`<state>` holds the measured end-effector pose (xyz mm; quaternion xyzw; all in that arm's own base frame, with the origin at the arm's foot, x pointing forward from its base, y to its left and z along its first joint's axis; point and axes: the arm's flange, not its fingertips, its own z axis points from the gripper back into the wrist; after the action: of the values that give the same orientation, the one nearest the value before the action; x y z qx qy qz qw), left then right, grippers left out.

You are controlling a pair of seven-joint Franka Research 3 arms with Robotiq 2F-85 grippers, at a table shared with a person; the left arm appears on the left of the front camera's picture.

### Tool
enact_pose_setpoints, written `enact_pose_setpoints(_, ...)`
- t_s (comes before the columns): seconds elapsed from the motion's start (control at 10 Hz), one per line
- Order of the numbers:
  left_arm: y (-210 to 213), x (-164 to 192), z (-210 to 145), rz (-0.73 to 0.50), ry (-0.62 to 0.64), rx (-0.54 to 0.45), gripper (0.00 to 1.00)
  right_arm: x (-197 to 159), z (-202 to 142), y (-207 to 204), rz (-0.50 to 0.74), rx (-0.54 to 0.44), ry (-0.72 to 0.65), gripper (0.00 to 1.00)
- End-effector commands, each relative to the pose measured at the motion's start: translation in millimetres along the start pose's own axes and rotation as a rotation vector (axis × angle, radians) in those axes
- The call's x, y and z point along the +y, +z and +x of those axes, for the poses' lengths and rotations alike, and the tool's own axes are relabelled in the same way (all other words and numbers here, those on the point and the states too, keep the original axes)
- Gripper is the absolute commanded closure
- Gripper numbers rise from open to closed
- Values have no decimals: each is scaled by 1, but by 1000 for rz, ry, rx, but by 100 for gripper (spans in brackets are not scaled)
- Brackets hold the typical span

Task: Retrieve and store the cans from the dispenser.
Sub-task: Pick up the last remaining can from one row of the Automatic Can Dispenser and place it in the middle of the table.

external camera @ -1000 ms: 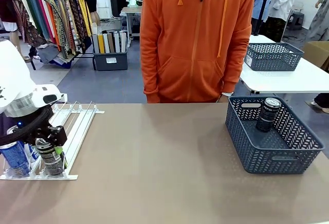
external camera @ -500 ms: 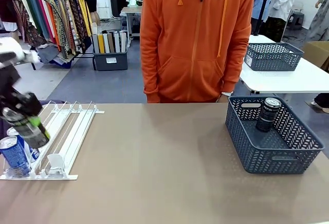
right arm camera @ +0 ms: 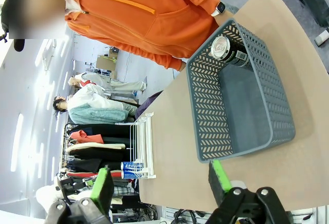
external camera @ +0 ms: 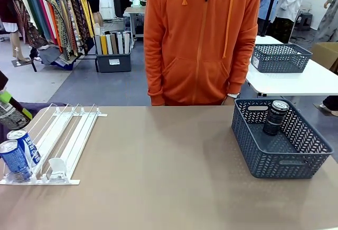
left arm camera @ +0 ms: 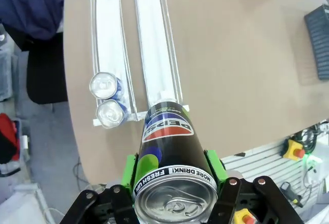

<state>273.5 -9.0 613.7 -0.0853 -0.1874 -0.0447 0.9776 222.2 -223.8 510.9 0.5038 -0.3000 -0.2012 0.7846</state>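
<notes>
Cans: a glossy dark can [left arm camera: 167, 131] is sitting clamped between the left gripper's [left arm camera: 172, 175] green pads [left arm camera: 129, 166], above the table [left arm camera: 231, 80]. Two blue cans [left arm camera: 109, 99] are standing at the clear-railed dispenser's [left arm camera: 154, 39] front lip. Right gripper [right arm camera: 160, 180] is hanging with fingers spread, empty.

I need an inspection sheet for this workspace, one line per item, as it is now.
surface: brown table.
job's things: dispenser, two blue cans at its front lip; dark can tilted in basket.
clutter: nothing seen.
grippers: left gripper shut on a Pepsi can; right gripper open.
cables: a few cables below the table's edge.
surroundings: person in orange hoodie at far side; clothes rack behind.
</notes>
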Motion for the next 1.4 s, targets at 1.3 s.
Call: enact_pose_setpoints(1.3, -272, -374, 33, 42, -425, 243, 100, 1, 2, -1, 35, -16, 23, 0)
